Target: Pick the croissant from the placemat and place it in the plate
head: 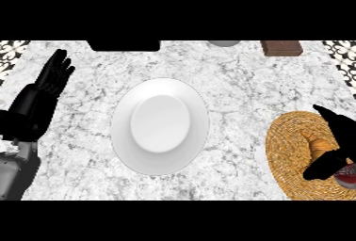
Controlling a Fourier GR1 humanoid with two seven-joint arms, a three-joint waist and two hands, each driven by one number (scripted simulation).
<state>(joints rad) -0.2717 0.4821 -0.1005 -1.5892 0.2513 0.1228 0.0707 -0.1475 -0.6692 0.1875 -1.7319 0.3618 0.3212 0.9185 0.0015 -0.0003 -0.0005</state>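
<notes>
A white plate [160,125] lies on the marble counter in the middle of the head view, with nothing on it. At the right edge sits a round woven placemat [288,150]. A golden-brown croissant [318,142] rests on it, partly hidden by my right hand [338,136]. The right hand's fingers reach over the croissant from above and its thumb sits below it, so the hand brackets the croissant; the croissant still lies on the mat. My left hand [50,80] rests open at the left edge, fingers up.
A black object [124,45] sits at the counter's back edge, with a grey round thing [224,43] and a brown block [281,47] further right. Patterned tile shows at both back corners. Bare marble lies between plate and placemat.
</notes>
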